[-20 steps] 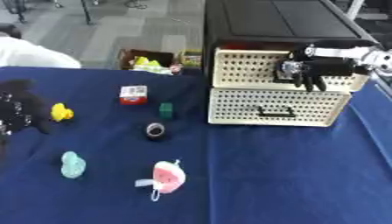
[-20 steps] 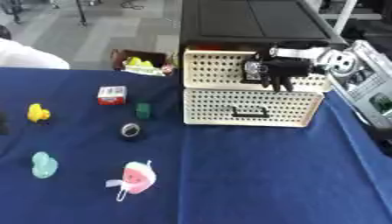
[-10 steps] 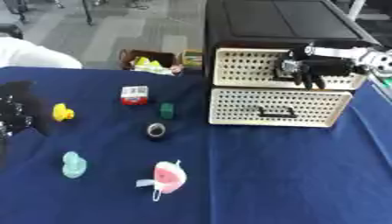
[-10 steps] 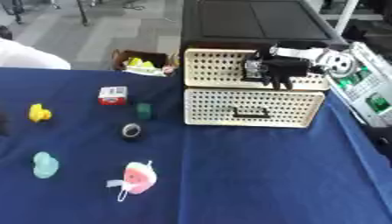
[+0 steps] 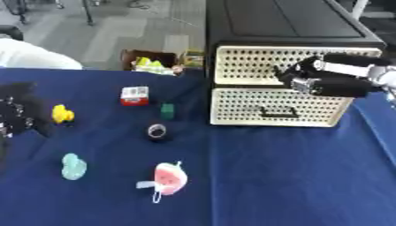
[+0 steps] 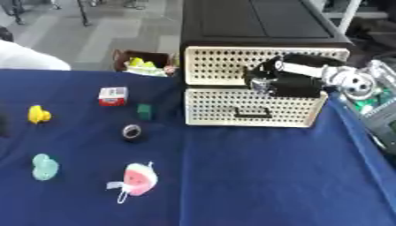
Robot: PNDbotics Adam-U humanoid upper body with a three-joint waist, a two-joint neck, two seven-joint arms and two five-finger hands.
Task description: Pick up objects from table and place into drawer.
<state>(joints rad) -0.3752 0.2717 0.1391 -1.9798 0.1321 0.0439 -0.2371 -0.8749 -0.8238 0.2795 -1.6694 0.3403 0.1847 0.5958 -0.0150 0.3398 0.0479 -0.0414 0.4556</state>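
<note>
Drawers, left eye view: I am seeing two perforated cream fronts stacked in a black cabinet, both closed. I am holding my right hand at the upper front, fingers curled where its handle should be; whether they are closing on anything, I cannot tell. Lower handle is showing dark and free. My left hand is sitting at the left edge, too dark to read.

Objects, right eye view: I am counting on the cloth a red-white box, green block, yellow duck, black ring, teal toy and watermelon piece, all well apart. I am judging them light; the toys probably soft, the box stiff. Pinching each across its sides looks best.
</note>
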